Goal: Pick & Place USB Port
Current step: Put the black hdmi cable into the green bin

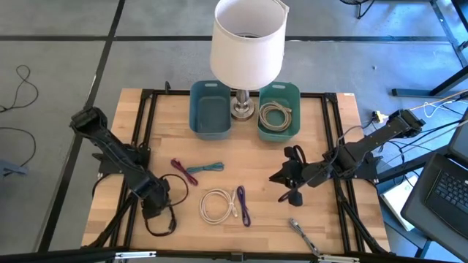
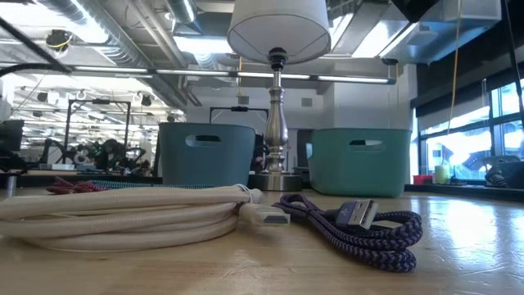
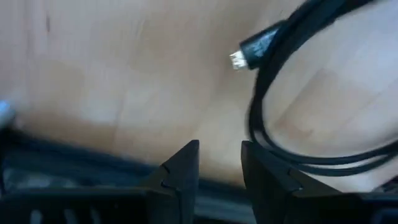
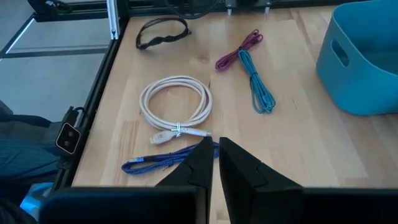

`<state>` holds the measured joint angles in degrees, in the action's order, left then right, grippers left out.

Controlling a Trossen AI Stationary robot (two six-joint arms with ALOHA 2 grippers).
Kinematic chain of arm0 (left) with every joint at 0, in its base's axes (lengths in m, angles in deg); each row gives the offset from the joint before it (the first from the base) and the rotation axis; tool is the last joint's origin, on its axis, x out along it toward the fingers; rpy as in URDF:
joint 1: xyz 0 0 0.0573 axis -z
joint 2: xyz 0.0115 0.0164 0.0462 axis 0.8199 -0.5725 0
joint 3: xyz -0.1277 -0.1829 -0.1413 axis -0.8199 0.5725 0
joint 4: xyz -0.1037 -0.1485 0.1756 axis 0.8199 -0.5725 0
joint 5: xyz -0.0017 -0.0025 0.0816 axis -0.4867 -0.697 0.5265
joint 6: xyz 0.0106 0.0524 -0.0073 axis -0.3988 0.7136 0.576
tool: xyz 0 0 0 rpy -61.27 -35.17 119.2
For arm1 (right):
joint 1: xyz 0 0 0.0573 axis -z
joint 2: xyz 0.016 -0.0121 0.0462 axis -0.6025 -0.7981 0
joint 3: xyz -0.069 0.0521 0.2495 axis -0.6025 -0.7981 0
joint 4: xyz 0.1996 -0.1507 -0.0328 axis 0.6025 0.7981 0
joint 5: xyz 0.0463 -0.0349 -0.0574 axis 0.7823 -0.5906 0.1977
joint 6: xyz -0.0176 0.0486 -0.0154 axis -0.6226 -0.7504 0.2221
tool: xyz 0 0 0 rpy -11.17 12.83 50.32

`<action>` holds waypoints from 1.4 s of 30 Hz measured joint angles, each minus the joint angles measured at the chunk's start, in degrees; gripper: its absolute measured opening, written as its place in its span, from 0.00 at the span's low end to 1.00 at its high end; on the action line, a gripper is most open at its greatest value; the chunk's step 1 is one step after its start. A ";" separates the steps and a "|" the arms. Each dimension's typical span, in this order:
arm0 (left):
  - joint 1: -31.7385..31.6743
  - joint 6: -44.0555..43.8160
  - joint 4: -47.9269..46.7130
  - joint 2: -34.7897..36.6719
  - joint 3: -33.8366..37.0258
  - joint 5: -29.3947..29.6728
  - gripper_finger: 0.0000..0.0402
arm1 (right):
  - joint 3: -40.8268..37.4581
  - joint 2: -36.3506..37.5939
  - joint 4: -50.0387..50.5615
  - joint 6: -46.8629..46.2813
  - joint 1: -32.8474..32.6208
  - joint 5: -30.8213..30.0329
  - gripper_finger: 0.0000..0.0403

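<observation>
Overhead, the wooden worktop (image 1: 322, 124) carries a lamp (image 1: 247, 44) at the middle of its far edge, with a blue bin (image 1: 210, 111) on one side and a teal bin (image 1: 279, 111) on the other; a beige cable coil (image 1: 276, 115) lies in the teal bin. Toward the near edge lie a white USB cable (image 1: 216, 205) and a purple cable (image 1: 243, 205) just beside it, with a red and teal cable pair (image 1: 193, 170) nearer the middle. The left gripper (image 1: 155, 208) sits low by the near left corner, over a black cable (image 1: 170, 199). The right gripper (image 1: 292, 179) hangs by the right edge, near a black cable loop (image 1: 295, 155); a metal tool (image 1: 303, 235) lies at the near edge.

At worktop height, the white USB cable (image 2: 123, 215) and purple cable (image 2: 360, 229) fill the foreground, plugs nearly touching, with both bins and the lamp behind them.

From the left wrist, the fingers (image 3: 180, 171) stand slightly apart, holding nothing, with the black cable's plug (image 3: 255, 50) lying ahead on the wood.

From the right wrist, the fingers (image 4: 199, 165) are almost closed and empty, with the white USB cable (image 4: 175, 106) and purple cable (image 4: 155, 162) beyond them.
</observation>
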<state>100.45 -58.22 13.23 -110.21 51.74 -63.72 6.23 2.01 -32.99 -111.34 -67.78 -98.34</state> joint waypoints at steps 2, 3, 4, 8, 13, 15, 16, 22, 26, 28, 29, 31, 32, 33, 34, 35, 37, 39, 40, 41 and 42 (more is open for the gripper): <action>-0.02 -0.16 -0.67 0.55 -0.30 0.02 0.29 | 0.00 0.00 -0.20 0.02 0.28 -0.01 0.08; -0.03 -0.25 -0.16 0.96 -0.31 0.69 0.29 | 0.00 0.00 -0.19 0.02 0.50 -0.01 0.08; -0.03 -0.50 -0.01 1.36 -0.37 1.49 0.29 | 0.00 0.00 -0.20 0.02 0.65 -0.02 0.08; -0.03 -1.36 2.15 2.39 -0.39 3.95 0.28 | 0.00 0.00 -0.18 0.02 0.71 -0.01 0.08; -0.03 -1.26 4.39 3.98 -0.39 4.22 0.29 | 0.00 0.00 0.04 0.51 0.71 -0.02 0.08; -0.03 -1.26 3.26 5.39 -0.39 4.18 0.29 | 0.00 0.00 -0.13 1.34 0.71 -0.02 0.08; -0.03 -1.44 2.52 6.27 -0.39 4.18 0.28 | 0.00 0.00 -0.36 1.36 0.71 -0.02 0.08; 0.11 -4.99 2.69 10.02 -0.39 8.88 0.28 | 0.00 0.00 -0.46 1.09 0.71 -0.02 0.08; 0.41 -4.78 6.48 10.02 -0.39 11.64 0.28 | 0.00 0.00 -0.52 1.11 0.71 -0.02 0.08; 0.41 -4.76 7.25 9.79 -0.39 11.76 0.28 | 0.00 0.00 -0.51 1.28 0.71 -0.02 0.08; 0.41 -4.76 7.51 9.58 -0.39 11.79 0.28 | 0.02 0.00 -0.51 1.31 0.71 -0.02 0.08; 0.41 -4.74 7.55 9.13 -0.39 11.79 0.28 | 0.00 0.00 -0.40 1.31 0.71 -0.02 0.08; 0.41 -4.74 7.61 8.94 -0.39 11.79 0.28 | 0.01 0.00 -0.40 1.31 0.71 -0.02 0.08; 0.41 -4.74 7.63 8.67 -0.39 11.79 0.28 | 0.02 0.00 -0.40 1.30 0.71 -0.02 0.08; 0.41 -4.68 7.61 8.36 -0.39 11.79 0.28 | 0.02 0.00 -0.40 1.30 0.71 -0.02 0.08; 0.41 -4.67 7.63 8.10 -0.39 11.79 0.28 | 0.02 0.00 -0.39 1.30 0.71 -0.02 0.08; 0.41 -4.67 7.76 7.53 -0.39 11.60 0.28 | 0.02 0.00 -0.37 1.29 0.71 -0.02 0.08; 0.46 -4.67 8.69 6.98 -0.39 11.29 0.27 | 0.02 0.00 -0.35 1.31 0.71 -0.02 0.08; 0.47 -4.65 9.43 6.72 -0.39 11.31 0.27 | 0.02 0.00 -0.35 1.30 0.71 -0.02 0.08; 0.47 -4.65 9.81 6.47 -0.39 11.29 0.27 | 0.02 0.00 -0.35 1.31 0.71 -0.01 0.08; 0.52 -4.65 9.95 6.13 -0.39 11.29 0.27 | 0.02 0.00 -0.34 1.31 0.71 -0.01 0.08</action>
<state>100.96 -62.86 23.18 -104.08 51.35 -52.43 6.25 2.01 -33.33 -110.03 -67.07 -98.34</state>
